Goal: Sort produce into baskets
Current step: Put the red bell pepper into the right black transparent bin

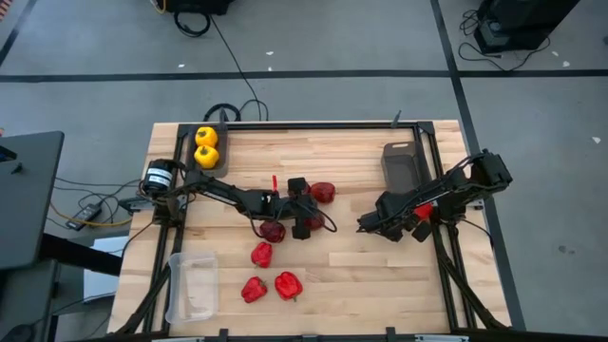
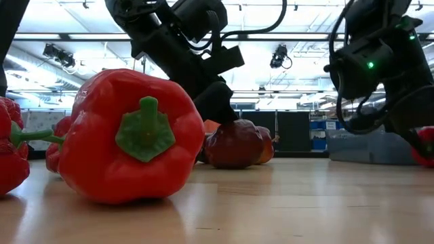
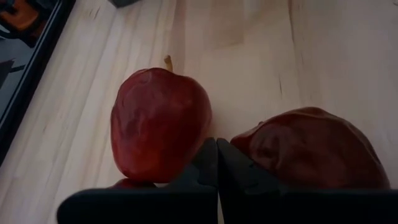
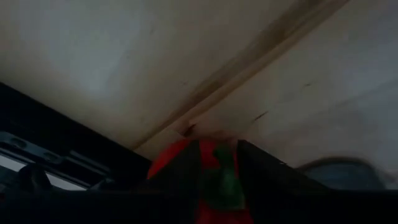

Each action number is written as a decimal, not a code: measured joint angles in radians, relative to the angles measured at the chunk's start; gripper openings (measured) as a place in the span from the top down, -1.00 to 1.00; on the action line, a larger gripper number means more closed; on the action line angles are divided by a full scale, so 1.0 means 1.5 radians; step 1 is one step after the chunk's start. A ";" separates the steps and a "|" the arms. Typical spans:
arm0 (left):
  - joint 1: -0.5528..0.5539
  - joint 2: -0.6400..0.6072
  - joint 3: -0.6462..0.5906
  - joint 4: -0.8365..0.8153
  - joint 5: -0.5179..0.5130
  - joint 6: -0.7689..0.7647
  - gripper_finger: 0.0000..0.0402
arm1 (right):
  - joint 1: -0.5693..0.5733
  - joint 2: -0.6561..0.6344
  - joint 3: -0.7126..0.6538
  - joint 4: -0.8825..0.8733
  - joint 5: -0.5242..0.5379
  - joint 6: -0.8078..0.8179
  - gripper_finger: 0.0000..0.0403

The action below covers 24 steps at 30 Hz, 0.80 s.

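Two dark maroon fruits [image 3: 158, 121] [image 3: 317, 149] rest side by side on the wooden table, and my left gripper [image 3: 217, 148] is shut with its fingers wedged between them. A third maroon fruit [image 1: 273, 231] lies nearer the front. Three red peppers [image 1: 261, 254] [image 1: 254, 289] [image 1: 288, 285] sit on the table near the front. At the right edge my right gripper [image 4: 219, 146] stands narrowly open, a finger on either side of the green stem [image 4: 227, 177] of a red pepper [image 1: 425, 211]. Two yellow peppers [image 1: 206, 148] lie in the far-left dark basket [image 1: 217, 129]. My left gripper has its shut fingers [image 3: 208, 163] between the two maroon fruits, slanting down from the table's left. Their outer sides lie against the facing sides of the fruits [image 3: 198, 140] [image 3: 244, 144]. Both fruits rest on the table. My right gripper: whether its fingers touch the pepper's stem cannot be told.
An empty dark basket [image 1: 404, 163] stands at the far right and a clear basket [image 1: 193, 285] at the near left corner. A black frame rail [image 1: 446, 247] runs along the table's right edge beside my right gripper. Bare wood lies in the front middle.
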 joint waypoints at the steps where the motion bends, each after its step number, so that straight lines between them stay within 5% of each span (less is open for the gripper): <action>1: -0.001 0.000 0.000 0.000 0.000 0.000 1.00 | -0.002 0.000 -0.007 0.003 0.000 0.000 0.42; 8: -0.002 0.000 0.000 0.000 -0.001 0.000 1.00 | -0.011 0.000 -0.033 0.011 0.003 0.022 0.50; 14: -0.002 0.000 0.000 0.003 -0.001 0.000 1.00 | -0.012 0.000 -0.033 0.011 0.023 0.027 0.83; 24: -0.002 0.000 0.000 -0.002 -0.002 -0.009 1.00 | -0.012 -0.017 0.044 -0.005 -0.003 0.178 0.84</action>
